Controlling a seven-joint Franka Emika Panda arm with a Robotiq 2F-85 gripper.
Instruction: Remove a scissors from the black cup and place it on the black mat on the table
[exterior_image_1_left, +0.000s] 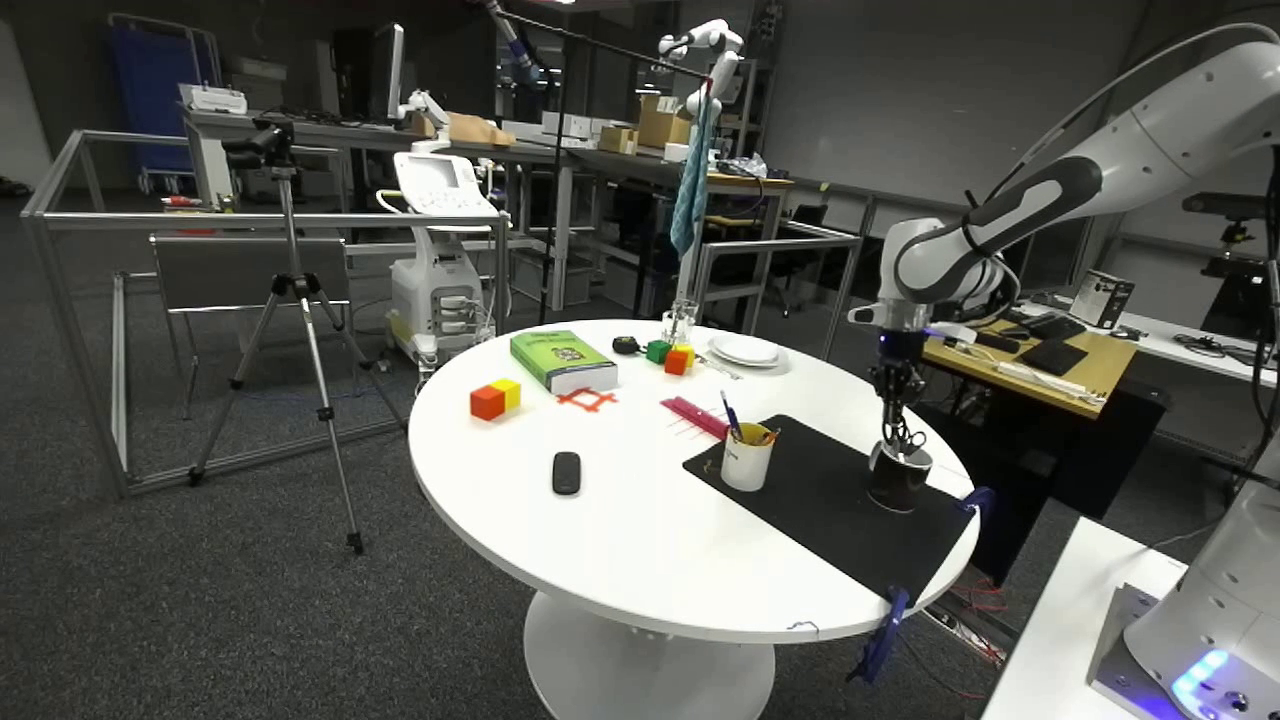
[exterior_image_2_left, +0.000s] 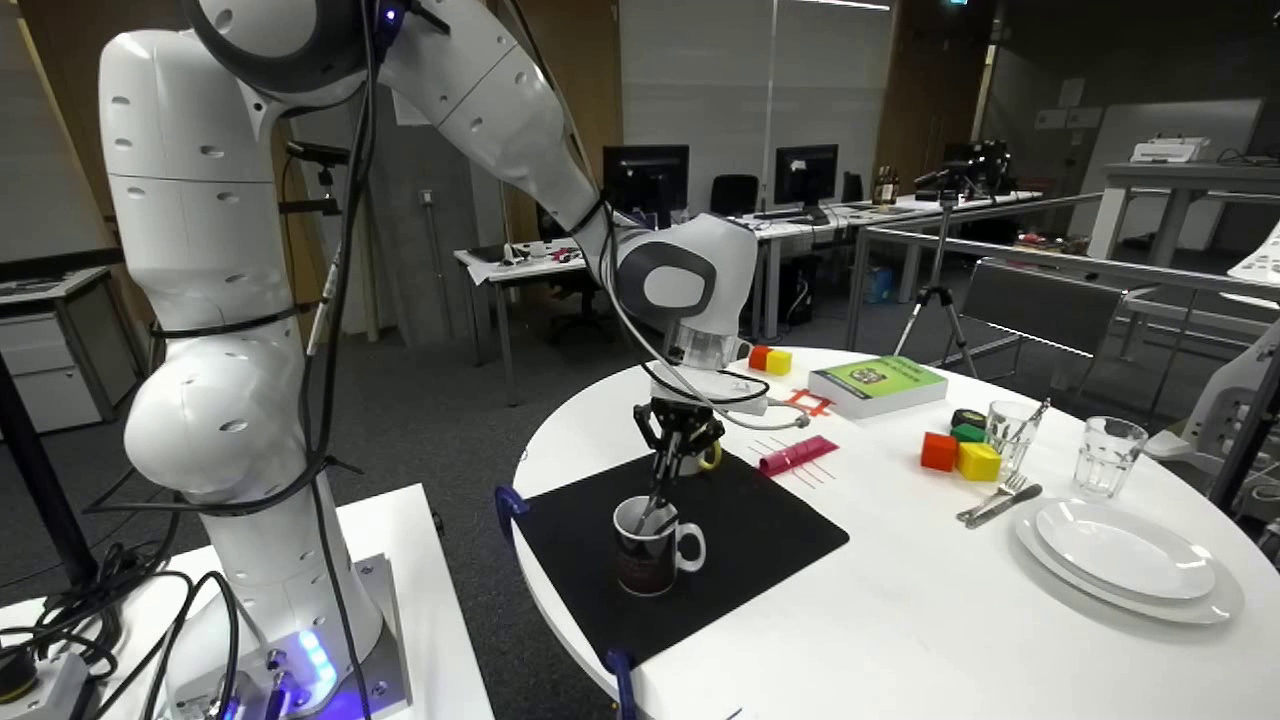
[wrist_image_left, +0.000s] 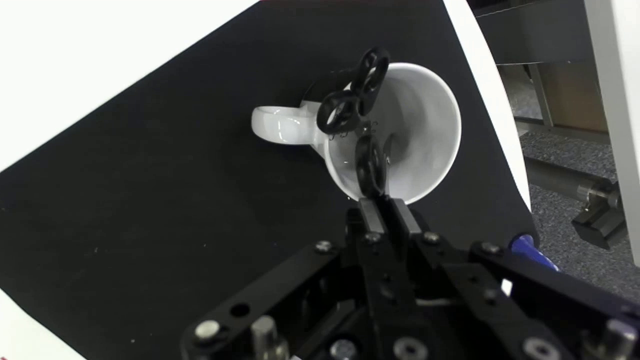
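Gripper (wrist_image_left: 384, 202): jaws pinch black-handled scissors (wrist_image_left: 362, 162)
Mug (exterior_image_2_left: 643, 562): could tip if second scissors (wrist_image_left: 366, 104) snags during lifting

The black cup (wrist_image_left: 417, 125), upper centre in the wrist view, had a glossy ceramic look; the scissors (wrist_image_left: 361, 162), smooth plastic-looking loops (wrist_image_left: 369, 102). The black mat (wrist_image_left: 175, 200) was matt; the claw (wrist_image_left: 389, 212) bore shiny metal bolts (wrist_image_left: 324, 246). In an exterior view the counter (exterior_image_1_left: 620, 520) looked smooth.

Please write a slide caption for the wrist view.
Gripper at black-handled scissors in the dark cup, black mat beneath.
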